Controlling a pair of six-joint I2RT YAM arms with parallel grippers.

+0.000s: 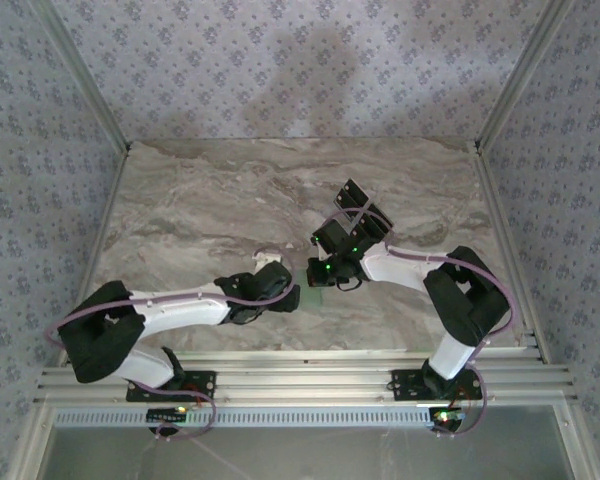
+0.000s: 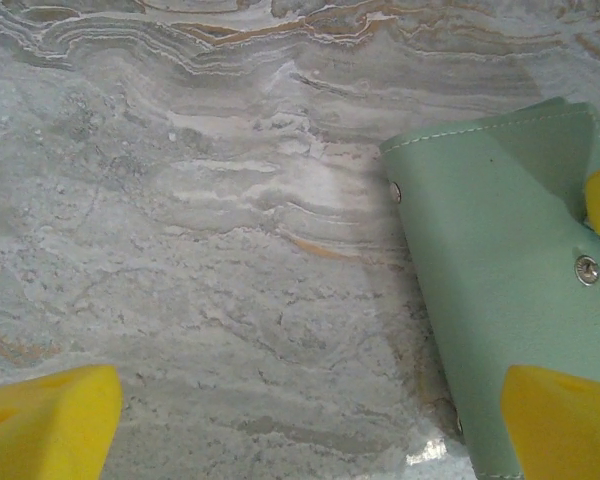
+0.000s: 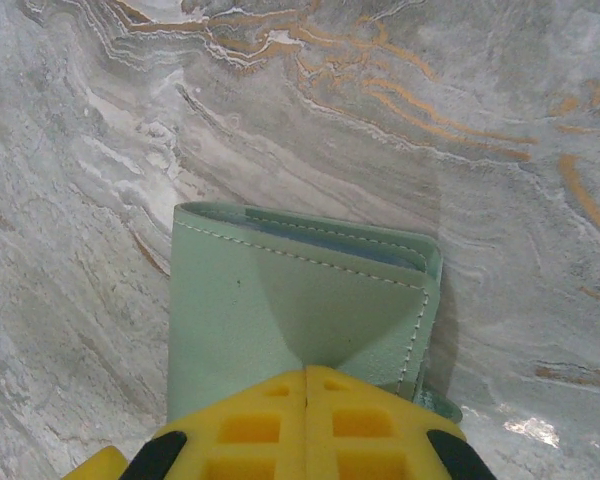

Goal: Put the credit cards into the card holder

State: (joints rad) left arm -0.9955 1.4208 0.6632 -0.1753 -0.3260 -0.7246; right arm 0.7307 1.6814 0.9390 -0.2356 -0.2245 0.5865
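Note:
The pale green card holder (image 3: 280,310) lies flat on the marble table, with a metal snap (image 2: 586,268) on its face. A thin blue-grey strip (image 3: 320,236) shows inside its far mouth; I cannot tell whether it is one of the credit cards. My right gripper (image 3: 306,375) is shut, its yellow tips together on top of the holder's far part. My left gripper (image 2: 305,430) stands open low over the table, one fingertip (image 2: 565,420) over the holder's near corner, the other (image 2: 40,425) over bare marble. In the top view both grippers (image 1: 283,293) (image 1: 322,277) meet at the holder (image 1: 316,299).
The marble tabletop (image 1: 230,200) stretches away to the back and sides. Patterned walls with metal corner posts close it in. A slotted rail (image 1: 300,385) with both arm bases runs along the near edge.

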